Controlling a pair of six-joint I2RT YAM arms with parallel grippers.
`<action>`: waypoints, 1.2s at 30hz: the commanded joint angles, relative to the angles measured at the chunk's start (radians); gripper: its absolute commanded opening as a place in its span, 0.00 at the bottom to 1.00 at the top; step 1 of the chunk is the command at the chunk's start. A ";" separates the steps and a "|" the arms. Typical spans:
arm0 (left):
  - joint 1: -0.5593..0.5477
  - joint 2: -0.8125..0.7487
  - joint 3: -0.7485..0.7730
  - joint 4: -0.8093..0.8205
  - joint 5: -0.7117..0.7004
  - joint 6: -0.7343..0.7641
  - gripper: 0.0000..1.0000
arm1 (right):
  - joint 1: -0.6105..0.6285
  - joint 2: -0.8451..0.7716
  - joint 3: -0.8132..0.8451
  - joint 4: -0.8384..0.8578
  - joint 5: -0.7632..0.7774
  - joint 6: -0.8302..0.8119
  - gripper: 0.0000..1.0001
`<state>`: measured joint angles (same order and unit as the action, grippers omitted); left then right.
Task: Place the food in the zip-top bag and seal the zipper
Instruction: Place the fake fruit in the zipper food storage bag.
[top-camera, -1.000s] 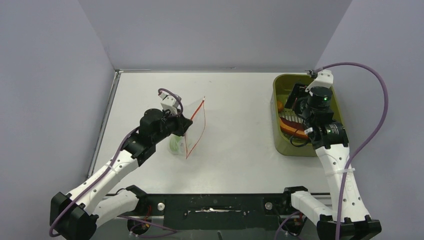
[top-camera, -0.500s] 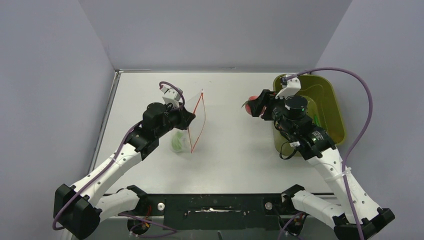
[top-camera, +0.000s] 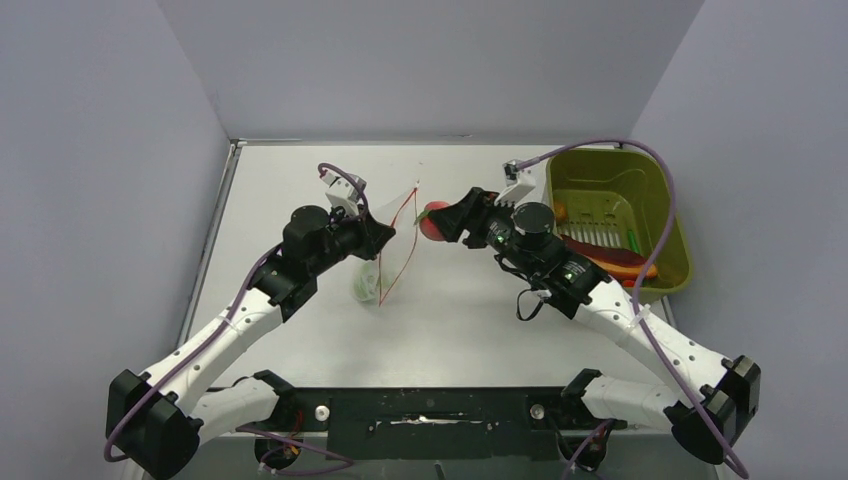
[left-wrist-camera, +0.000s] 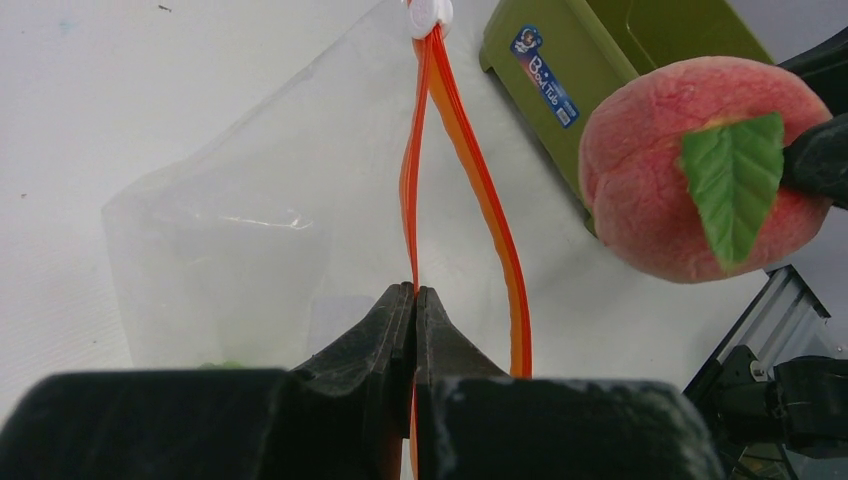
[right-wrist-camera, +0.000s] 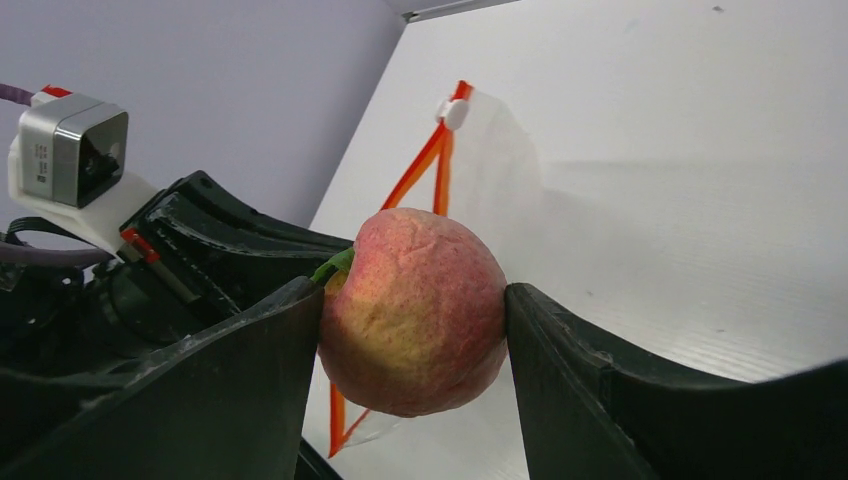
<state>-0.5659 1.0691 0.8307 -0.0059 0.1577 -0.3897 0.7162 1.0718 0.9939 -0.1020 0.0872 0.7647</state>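
Between my two grippers, just outside the mouth of the zip-top bag, hangs the pink-red ball fruit. My right gripper has it clamped across its middle, fingers spread as wide as the fruit, leaf turned toward the bag. My left gripper is pinched tight on one lip of the zipper, holding the pouch up with its mouth facing the fruit. The other lip bows away, so the opening is a narrow wedge, widest near my pinch and closed at the white slider. A green slice already lies at the bottom of the bag.

I judge the fruit wider than the gap, so I should aim for the wide end beside my left pinch and let the fruit nudge the free lip outward as it enters. My left pinch must hold firm against that push. I should release only once the fruit is past both orange strips, then back out straight so my fingers do not snag the film.
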 joint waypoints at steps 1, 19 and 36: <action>0.002 -0.032 0.004 0.072 0.037 -0.006 0.00 | 0.044 0.037 -0.007 0.240 -0.044 0.104 0.48; -0.003 -0.059 0.022 0.012 0.022 -0.048 0.00 | 0.100 0.158 -0.076 0.318 0.076 0.252 0.49; -0.002 -0.079 0.023 0.027 0.014 -0.060 0.00 | 0.096 0.190 -0.097 0.288 0.065 0.232 0.63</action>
<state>-0.5667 1.0290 0.8219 -0.0422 0.1711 -0.4416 0.8124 1.2560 0.8467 0.1589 0.1490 1.0069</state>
